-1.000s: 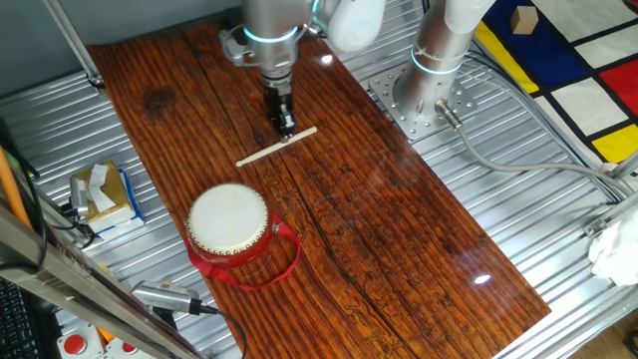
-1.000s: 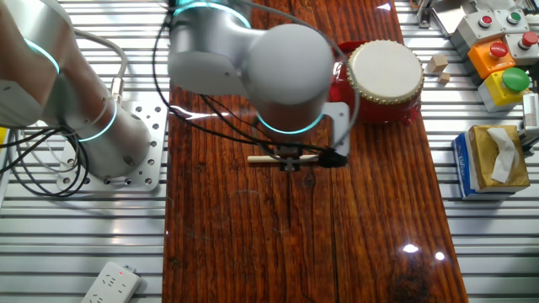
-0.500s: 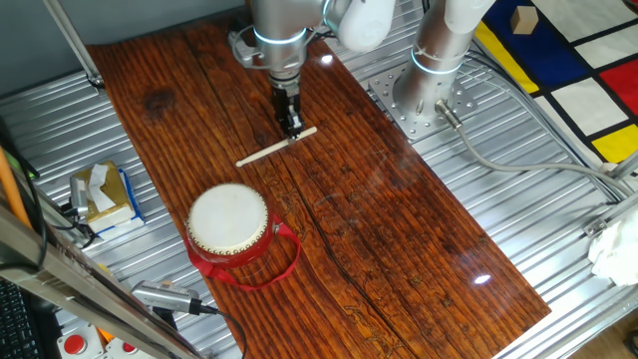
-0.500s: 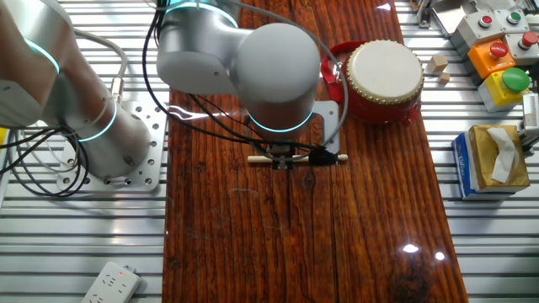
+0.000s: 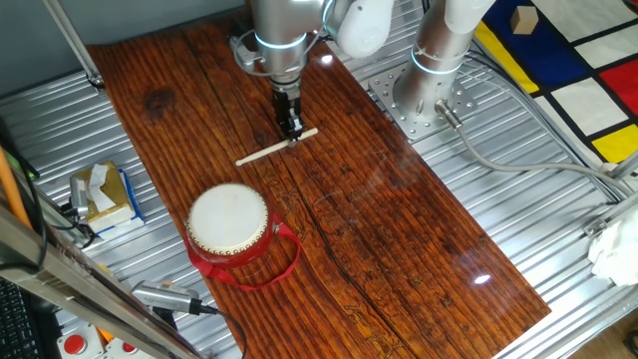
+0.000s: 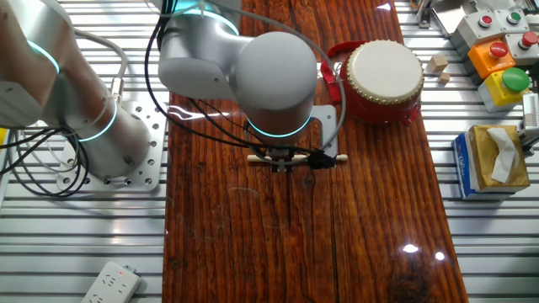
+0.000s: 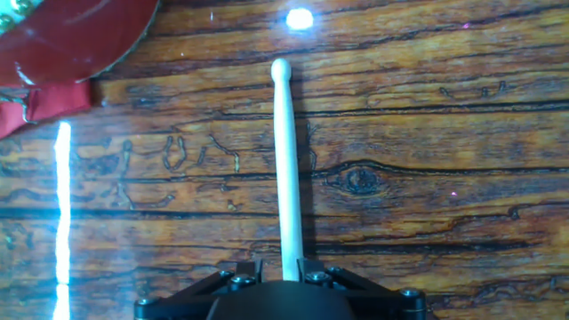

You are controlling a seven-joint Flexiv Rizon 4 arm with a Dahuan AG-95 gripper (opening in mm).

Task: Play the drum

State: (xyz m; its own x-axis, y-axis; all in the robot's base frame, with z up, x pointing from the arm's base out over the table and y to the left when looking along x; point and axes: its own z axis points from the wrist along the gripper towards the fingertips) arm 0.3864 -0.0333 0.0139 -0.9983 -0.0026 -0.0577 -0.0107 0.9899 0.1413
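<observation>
The drum (image 5: 227, 219), cream skin, red body and red strap, stands on the wooden board near its left front; it also shows in the other fixed view (image 6: 385, 67), and its red side fills the top left corner of the hand view (image 7: 62, 36). A pale wooden drumstick (image 5: 264, 152) lies flat on the board beyond the drum. My gripper (image 5: 292, 133) is down over the stick's end farthest from the drum, one finger on each side. In the hand view the stick (image 7: 284, 160) runs out from between the jaws, with a gap on its left side. The gripper (image 7: 281, 267) is nearly closed.
A tissue box (image 5: 103, 194) sits on the metal table to the left of the board. Coloured button boxes (image 6: 497, 55) and small wooden blocks (image 6: 438, 63) lie near the drum. The arm's base (image 5: 429, 90) stands at the board's far right.
The gripper has come down and shifted slightly onto the drumstick's end. The stick and the drum have not moved.
</observation>
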